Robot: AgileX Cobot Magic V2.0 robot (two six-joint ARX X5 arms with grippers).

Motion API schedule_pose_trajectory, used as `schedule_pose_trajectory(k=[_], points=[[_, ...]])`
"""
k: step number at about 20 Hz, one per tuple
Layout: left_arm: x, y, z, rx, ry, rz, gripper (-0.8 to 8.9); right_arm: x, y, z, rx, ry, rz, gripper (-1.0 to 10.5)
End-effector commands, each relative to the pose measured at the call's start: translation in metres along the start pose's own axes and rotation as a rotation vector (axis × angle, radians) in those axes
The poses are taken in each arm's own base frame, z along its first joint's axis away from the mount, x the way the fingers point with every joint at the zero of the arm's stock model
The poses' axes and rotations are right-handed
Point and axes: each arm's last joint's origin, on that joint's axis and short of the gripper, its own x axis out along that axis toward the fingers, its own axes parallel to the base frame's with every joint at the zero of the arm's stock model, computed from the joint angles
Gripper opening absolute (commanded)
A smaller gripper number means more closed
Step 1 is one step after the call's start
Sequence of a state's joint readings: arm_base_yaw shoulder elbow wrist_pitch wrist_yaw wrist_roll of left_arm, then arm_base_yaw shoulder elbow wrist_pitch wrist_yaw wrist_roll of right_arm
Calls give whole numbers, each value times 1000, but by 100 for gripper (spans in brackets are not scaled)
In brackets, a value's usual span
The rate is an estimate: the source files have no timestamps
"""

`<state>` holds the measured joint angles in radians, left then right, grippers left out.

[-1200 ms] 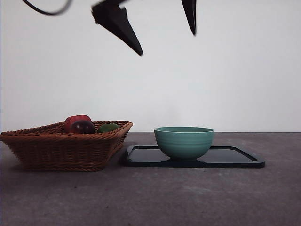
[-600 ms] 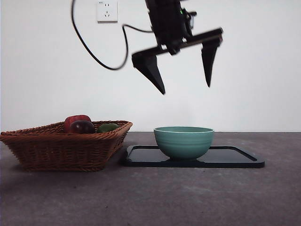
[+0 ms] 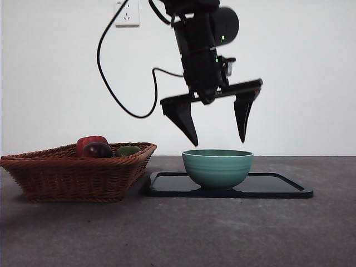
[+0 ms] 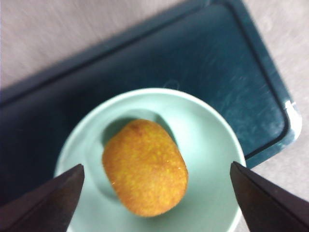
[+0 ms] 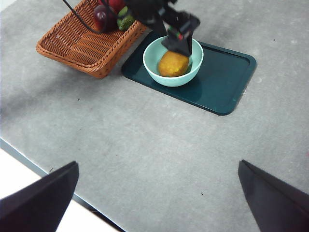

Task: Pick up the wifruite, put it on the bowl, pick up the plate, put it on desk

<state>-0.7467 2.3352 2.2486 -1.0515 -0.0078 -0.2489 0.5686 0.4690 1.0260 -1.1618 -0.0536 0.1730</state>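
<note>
- Oval orange-brown wifruite (image 4: 145, 166) sits inside deep teal-green bowl (image 3: 217, 166); step 1 isn't done yet.
- Left gripper (image 3: 216, 129) hangs above bowl, jaws wide, empty.
- Right gripper (image 5: 159, 203) waits high, jaws wide.
- Next: lower left gripper into bowl, grasp wifruite.

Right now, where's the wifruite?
The wifruite lies inside the bowl on the dark tray, right of the wicker basket in the front view, with the open left gripper above it.

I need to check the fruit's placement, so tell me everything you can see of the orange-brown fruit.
The oval orange-brown fruit has a matte, finely speckled skin and looks whole. It lies on its side inside the round teal-green bowl, resting on the bowl's bottom. Nothing grips it: the left gripper hangs open above it. The bowl's wall hides it from the front view.
</note>
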Motion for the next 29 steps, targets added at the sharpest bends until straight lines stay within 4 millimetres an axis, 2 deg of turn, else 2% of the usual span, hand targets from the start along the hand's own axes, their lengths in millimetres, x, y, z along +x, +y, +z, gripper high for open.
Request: schedule_pose_trajectory(k=[1,11,20,27,29], points=[[17,-2,1,3,18,-9,468,-2,1,3,6,-13,9,571],[32,-1,0,0,34,-19,468,-2,1,3,7,-13,8,571],[56,0,-5,0,82,-14,456,-2,1,2,6,-13,8,571],[57,0,-5,2,77,-15,219,-2,1,3,6,-13,6,571],[56,0,-4,22,75,-16,214,-2,1,3,6,-13,6,571]])
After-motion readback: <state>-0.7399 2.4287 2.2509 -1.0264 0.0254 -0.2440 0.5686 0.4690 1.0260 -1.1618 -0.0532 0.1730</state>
